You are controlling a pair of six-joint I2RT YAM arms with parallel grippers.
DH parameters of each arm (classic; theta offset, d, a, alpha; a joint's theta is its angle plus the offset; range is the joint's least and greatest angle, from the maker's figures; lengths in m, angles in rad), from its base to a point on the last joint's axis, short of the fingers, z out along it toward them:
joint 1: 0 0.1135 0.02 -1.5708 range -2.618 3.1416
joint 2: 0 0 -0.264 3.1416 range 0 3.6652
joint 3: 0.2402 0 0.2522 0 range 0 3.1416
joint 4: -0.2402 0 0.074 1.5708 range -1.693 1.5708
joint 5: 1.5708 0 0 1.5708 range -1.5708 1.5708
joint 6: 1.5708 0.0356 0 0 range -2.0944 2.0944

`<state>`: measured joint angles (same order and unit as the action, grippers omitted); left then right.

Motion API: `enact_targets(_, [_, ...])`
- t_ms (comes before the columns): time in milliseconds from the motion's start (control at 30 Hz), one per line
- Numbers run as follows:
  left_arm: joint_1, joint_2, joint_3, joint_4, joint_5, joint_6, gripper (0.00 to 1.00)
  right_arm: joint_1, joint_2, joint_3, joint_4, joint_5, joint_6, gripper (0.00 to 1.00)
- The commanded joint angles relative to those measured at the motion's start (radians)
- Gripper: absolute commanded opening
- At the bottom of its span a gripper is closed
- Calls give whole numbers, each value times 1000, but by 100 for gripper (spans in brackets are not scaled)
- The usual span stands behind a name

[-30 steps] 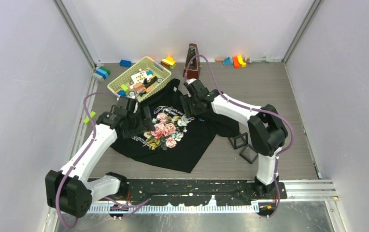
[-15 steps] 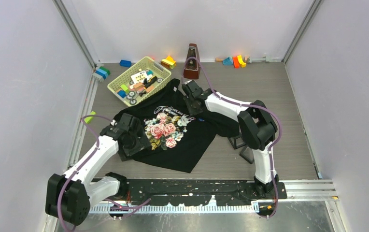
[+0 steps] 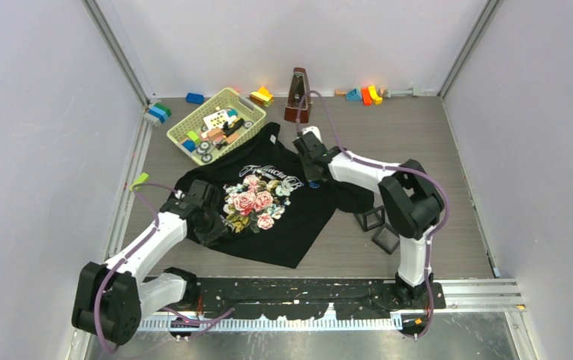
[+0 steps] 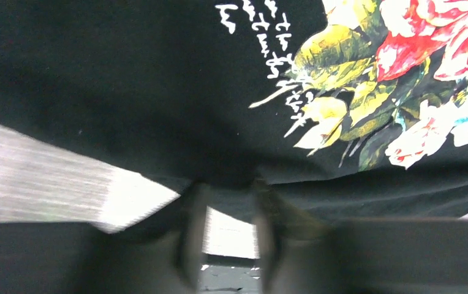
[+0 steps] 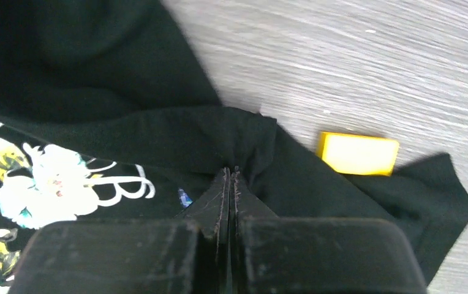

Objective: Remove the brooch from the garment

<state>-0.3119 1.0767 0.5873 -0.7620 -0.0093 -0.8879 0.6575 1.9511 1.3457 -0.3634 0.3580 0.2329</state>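
Note:
The garment [image 3: 283,225], a black T-shirt with pink roses and white script, lies spread on the table. My right gripper [image 3: 313,176] is at its upper right part. In the right wrist view its jaws [image 5: 231,171] are pressed together on a puckered fold of the garment [image 5: 97,79]. The brooch [image 5: 184,197], a tiny blue piece, sits on the cloth just left of those fingers. My left gripper [image 3: 210,225] is at the shirt's near-left hem. In the left wrist view its blurred fingers [image 4: 230,193] stand narrowly apart, with the raised hem of the garment [image 4: 127,92] just at their tips.
A yellow-green basket [image 3: 220,120] of small items stands behind the shirt, and a brown metronome [image 3: 297,96] stands right of it. Two black square boxes [image 3: 370,217] lie to the shirt's right. A yellow block [image 5: 358,153] rests by the cloth. Coloured blocks [image 3: 366,94] line the back wall.
My left gripper slid from beside the roses down to the near-left hem and its jaws narrowed. My right gripper closed and shifted a little to the right.

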Motion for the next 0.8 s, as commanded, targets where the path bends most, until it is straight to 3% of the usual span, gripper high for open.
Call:
enact_targets(0, [5,26,-28,130,45,51,18,-95,-160,-97,136,50,118,1])
enact_targets(133, [5,48,9,89,-46,99,0,-163,-240,-206,233,1,186,0])
enact_targets(400, [68,92,78,29,-171,82,0,-219,-284,-263,230,122,271,0])
enact_targets(533, [123,85,68,21,-177,66,0,-277,-300,-285,247,23,305,2])
enact_targets(567, [123,79,63,22,-200,65,0,-283,-302,-284,263,-64,280,5])
enact_targets(633, [124,51,58,7,-268,53,0,-284,-314,-296,302,-175,250,23])
enact_targets(667, [125,36,59,-3,-296,44,0,-284,-320,-317,320,-232,236,39])
enact_targets(733, [125,-1,57,-23,-339,26,0,-283,-330,-335,354,-290,221,56])
enact_targets(767, [124,-21,52,-28,-352,16,0,-282,-324,-332,357,-310,217,59])
